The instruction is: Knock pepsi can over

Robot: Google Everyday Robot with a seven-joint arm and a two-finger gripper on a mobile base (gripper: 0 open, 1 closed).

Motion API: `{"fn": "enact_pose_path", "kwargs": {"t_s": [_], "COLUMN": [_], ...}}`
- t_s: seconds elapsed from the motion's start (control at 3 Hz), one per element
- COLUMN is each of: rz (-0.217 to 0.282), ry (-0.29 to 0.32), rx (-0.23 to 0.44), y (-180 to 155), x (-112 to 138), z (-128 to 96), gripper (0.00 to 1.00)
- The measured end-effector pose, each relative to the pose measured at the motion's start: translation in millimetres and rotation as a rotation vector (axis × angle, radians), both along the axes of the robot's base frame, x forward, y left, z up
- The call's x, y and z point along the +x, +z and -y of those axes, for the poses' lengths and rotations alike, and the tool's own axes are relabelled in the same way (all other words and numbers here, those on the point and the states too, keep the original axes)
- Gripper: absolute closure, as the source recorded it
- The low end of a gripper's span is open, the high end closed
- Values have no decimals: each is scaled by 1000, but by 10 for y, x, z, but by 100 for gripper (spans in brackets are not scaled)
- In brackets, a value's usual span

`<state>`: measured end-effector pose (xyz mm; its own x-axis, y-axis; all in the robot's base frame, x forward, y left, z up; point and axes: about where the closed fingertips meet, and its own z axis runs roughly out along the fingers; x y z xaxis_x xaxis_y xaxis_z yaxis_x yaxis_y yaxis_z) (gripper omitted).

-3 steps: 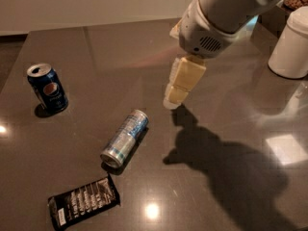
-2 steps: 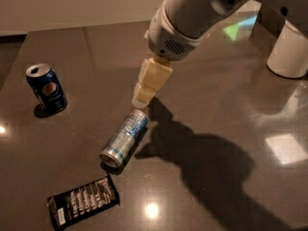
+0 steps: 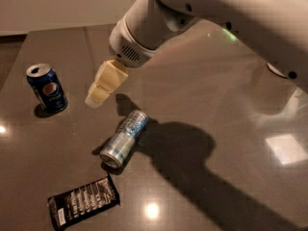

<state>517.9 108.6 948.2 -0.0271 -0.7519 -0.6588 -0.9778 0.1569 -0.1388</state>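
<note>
The pepsi can (image 3: 46, 87), dark blue with a round logo and a silver top, stands upright at the left of the dark table. My gripper (image 3: 97, 97), with cream-coloured fingers pointing down and left, hangs above the table a short way to the right of the can, apart from it. The white arm (image 3: 202, 18) reaches in from the upper right.
A slim silver and light-blue can (image 3: 124, 138) lies on its side below the gripper. A black snack packet (image 3: 83, 201) lies flat near the front edge. The base of a white object (image 3: 279, 71) shows at the right, behind the arm. The table's left edge runs just left of the pepsi can.
The arm has swung left across the table, bringing the gripper from the middle right to just right of the pepsi can. The cans and packet have not moved.
</note>
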Motion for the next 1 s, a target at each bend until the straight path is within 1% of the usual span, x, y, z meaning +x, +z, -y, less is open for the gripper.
{"fn": "enact_pose_path", "kwargs": {"t_s": [0.33,0.67,1.0], "rz": [-17,8,37], "ry": [-1,-5,-2], "rx": [78,131,168], "y": [-39,-101,-136], "x": [-55,-82,-64], "z": [-402,-831,-1202], "gripper": [0,0,0]}}
